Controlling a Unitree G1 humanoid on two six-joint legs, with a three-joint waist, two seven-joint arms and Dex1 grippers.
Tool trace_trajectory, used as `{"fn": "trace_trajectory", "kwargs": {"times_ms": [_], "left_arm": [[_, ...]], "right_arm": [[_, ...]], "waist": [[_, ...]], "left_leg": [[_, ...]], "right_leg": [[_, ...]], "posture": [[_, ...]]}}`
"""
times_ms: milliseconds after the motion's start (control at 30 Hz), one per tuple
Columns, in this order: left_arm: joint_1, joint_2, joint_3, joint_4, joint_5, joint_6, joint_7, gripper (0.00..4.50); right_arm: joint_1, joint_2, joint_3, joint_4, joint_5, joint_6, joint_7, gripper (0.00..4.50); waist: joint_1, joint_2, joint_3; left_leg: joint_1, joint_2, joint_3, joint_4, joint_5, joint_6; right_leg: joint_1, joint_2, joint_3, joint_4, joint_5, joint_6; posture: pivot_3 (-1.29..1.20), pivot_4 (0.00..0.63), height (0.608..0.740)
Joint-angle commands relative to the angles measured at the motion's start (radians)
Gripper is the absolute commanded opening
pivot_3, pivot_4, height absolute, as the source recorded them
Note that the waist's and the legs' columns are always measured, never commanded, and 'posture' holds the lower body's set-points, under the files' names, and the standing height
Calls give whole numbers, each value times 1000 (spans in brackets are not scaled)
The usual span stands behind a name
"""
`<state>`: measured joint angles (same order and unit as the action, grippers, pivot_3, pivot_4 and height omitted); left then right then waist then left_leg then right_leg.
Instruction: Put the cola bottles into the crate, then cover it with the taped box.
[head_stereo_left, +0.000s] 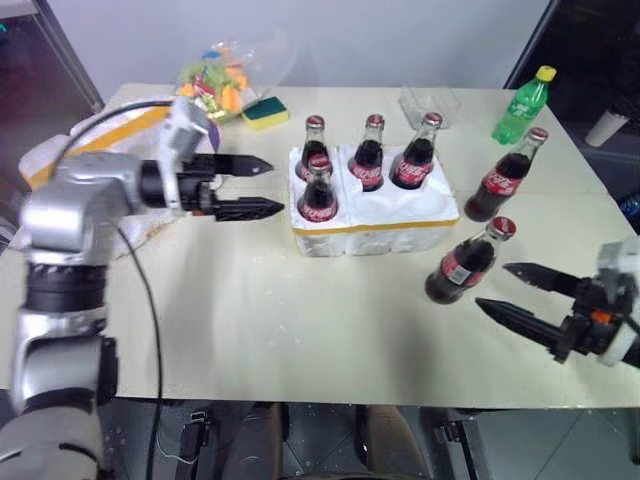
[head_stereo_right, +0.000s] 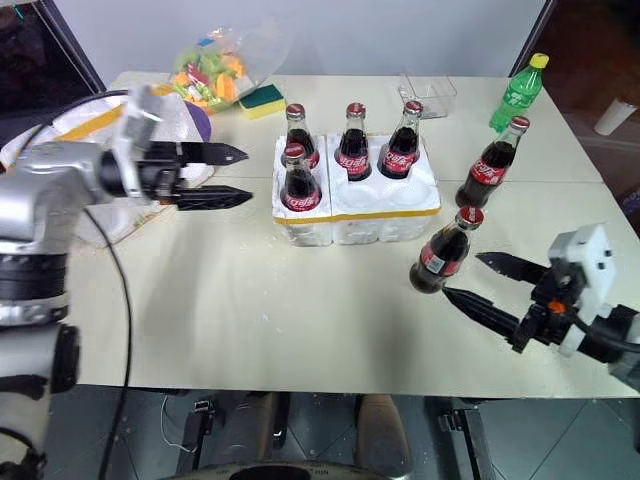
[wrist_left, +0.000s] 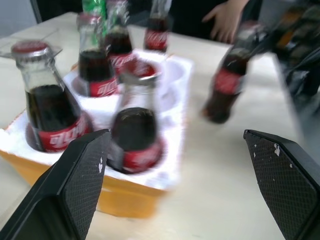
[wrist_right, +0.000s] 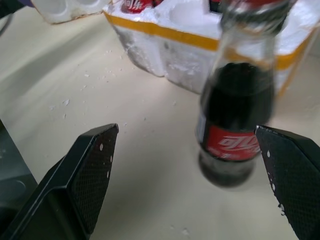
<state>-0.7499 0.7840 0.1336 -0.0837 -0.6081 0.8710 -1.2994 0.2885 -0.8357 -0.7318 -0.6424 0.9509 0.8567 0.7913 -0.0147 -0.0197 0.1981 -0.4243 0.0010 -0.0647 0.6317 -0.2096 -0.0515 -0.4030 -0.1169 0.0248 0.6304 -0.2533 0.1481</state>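
While our left gripper hangs with its fingers spread and empty, their tips point at the crate, which sits just beyond them on the table. Four cola bottles stand in its wells, one in the near row closest to those tips and three in the far row. Our right gripper also has its fingers parted and bare, and a fifth bottle stands on the table just beyond its tips, near the crate's corner. A sixth bottle stands farther past it, beside the crate's end. Behind our left gripper lies the taped box.
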Motion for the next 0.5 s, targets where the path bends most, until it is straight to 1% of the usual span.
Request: {"fn": "trace_trajectory", "kwargs": {"times_ms": [33, 100, 233, 333, 500], "left_arm": [[94, 51, 63, -182, -133, 113, 20, 4434], [155, 61, 75, -257, -169, 133, 50, 4434], [247, 28, 79, -359, -222, 145, 142, 4434], [264, 15, 65, -388, -242, 137, 193, 4434], [249, 3, 53, -396, -283, 139, 247, 4434]], "right_arm": [[-11, 20, 14, 15, -3, -29, -26, 4500], [-21, 31, 34, 40, -8, -39, -29, 4500], [-78, 58, 108, 119, -25, -58, -47, 4500], [-117, 69, 161, 177, -50, -72, -48, 4500], [-179, 90, 236, 255, -90, -112, -38, 4500]], "waist": [[5, 0, 0], [7, 0, 0], [3, -1, -1], [3, -1, -1], [3, -1, -1]], "left_leg": [[1, 0, 0, 0, 0, 0], [1, 0, 0, 1, 0, 0], [5, 0, 0, 1, 0, 0], [6, 0, 0, 0, 0, 0], [6, 0, 0, 0, 0, 0]], "right_leg": [[1, 0, 0, 0, -1, -1], [2, 0, 0, 0, -2, -4], [6, 0, 0, -2, -2, -5], [6, 0, 0, -2, -2, -5], [6, 0, 0, -2, -2, -5]], "posture": [[0, 150, 739], [0, 150, 739], [0, 150, 739], [0, 150, 739], [0, 150, 739]]}}
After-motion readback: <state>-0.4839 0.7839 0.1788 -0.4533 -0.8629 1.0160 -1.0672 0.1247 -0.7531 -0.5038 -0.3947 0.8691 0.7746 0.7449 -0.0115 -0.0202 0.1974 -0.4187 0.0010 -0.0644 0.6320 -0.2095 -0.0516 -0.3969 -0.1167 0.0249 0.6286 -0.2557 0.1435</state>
